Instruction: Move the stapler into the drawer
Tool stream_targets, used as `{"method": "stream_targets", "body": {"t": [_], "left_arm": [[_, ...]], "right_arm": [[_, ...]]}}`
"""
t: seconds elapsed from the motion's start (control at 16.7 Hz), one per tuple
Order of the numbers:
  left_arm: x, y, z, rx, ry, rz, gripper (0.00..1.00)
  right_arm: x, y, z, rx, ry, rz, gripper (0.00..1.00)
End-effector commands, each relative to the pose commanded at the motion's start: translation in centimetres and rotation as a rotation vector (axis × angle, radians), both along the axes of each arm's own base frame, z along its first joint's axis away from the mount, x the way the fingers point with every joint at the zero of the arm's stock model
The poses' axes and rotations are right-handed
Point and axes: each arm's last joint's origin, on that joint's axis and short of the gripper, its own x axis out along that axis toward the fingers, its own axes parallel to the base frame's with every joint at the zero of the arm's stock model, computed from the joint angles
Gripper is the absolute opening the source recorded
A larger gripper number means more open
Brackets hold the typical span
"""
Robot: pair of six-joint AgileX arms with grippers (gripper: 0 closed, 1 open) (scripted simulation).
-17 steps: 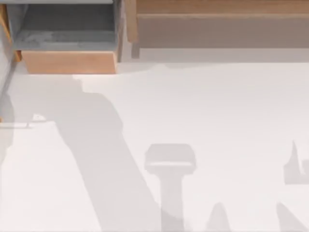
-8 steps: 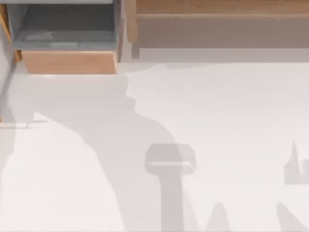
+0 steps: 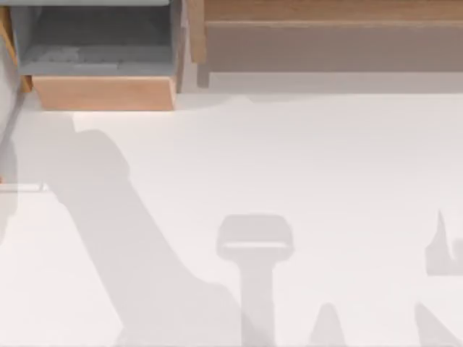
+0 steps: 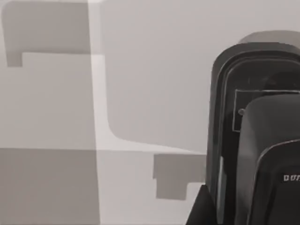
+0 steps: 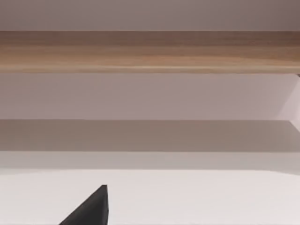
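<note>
The left gripper (image 4: 204,212) appears pinched on the stapler (image 4: 255,136), which sits close against the left wrist camera with the tabletop (image 4: 154,70) well below it. So the stapler seems to be lifted for carrying rather than resting anywhere. From above, the drawer (image 3: 105,92) stands pulled open at the far left, its grey floor bare and ready to receive it. The wooden shelf unit (image 3: 325,43) lies beside it. The right gripper (image 5: 91,211) idles facing that shelf; I cannot tell its state.
</note>
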Motion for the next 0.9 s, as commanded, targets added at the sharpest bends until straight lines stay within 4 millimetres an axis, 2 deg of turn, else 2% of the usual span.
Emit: {"method": "stream_targets", "body": {"t": [0.24,0.9], "left_arm": [[0.0,0.0,0.0,0.0,0.0,0.0,0.0],[0.0,0.0,0.0,0.0,0.0,0.0,0.83]], "right_arm": [[0.0,0.0,0.0,0.0,0.0,0.0,1.0],[0.0,0.0,0.0,0.0,0.0,0.0,1.0]]}}
